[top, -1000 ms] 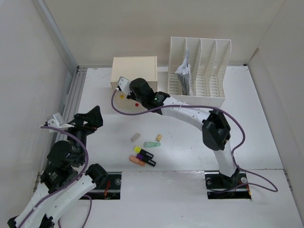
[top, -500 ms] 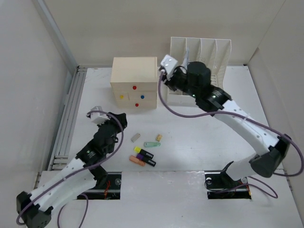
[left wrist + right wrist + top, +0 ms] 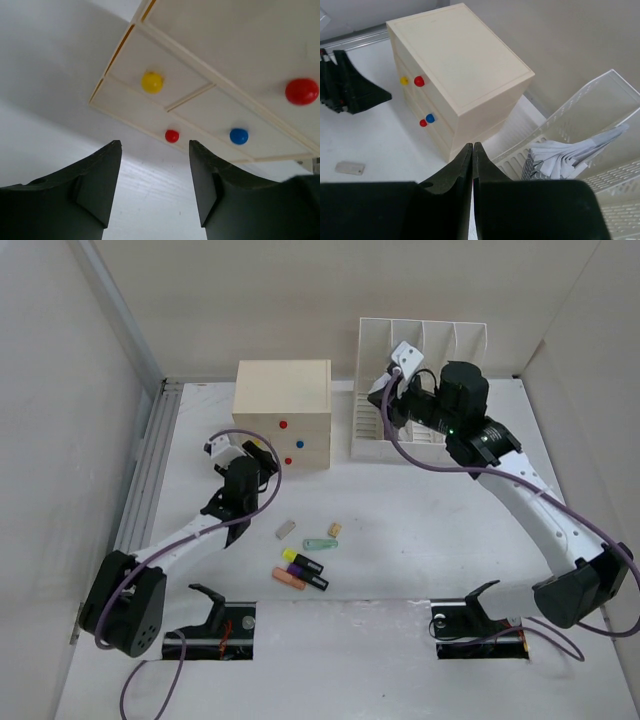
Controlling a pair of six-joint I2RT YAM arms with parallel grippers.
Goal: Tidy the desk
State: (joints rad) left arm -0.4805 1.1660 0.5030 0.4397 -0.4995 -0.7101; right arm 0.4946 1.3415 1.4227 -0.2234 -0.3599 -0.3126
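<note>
1. While neither arm held anything, the desk [image 3: 400,540], a wide white tabletop, lay beneath everything in view, with both arm bases bolted at its near edge.
2. Closest to that near edge, a little left of the middle, loose stationery lay scattered flat. Three highlighters [image 3: 303,573] sat side by side, touching. Just beyond them lay a green clip [image 3: 321,544], a small tan block [image 3: 335,530] and a grey eraser [image 3: 286,529], each apart from the others. These were probably the clutter waiting to be put away.
3. Farther in, toward the left edge, the left gripper [image 3: 155,143] had its jaws spread wide with nothing between them. It pointed at the front of the drawer box [image 3: 283,390], close but not touching. This looked like lining up on a knob so that a drawer could be pulled out to take the small items.
4. Left of centre near the far edge, the cream drawer box faced the near edge. Its front carried a yellow knob [image 3: 152,82], a blue knob [image 3: 238,135], a small red knob [image 3: 172,135] and a larger red knob [image 3: 301,91]. Every drawer front sat flush and shut, so the contents were hidden.
5. Raised above the desk between the box and the rack, the right gripper [image 3: 472,145] had its fingers pressed together on nothing. It was probably just held clear.
6. Against the far edge, right of the box, stood the white slotted file rack [image 3: 470,350]. Crumpled papers [image 3: 570,150] leaned in one slot, but the arm hid which one from above.
</note>
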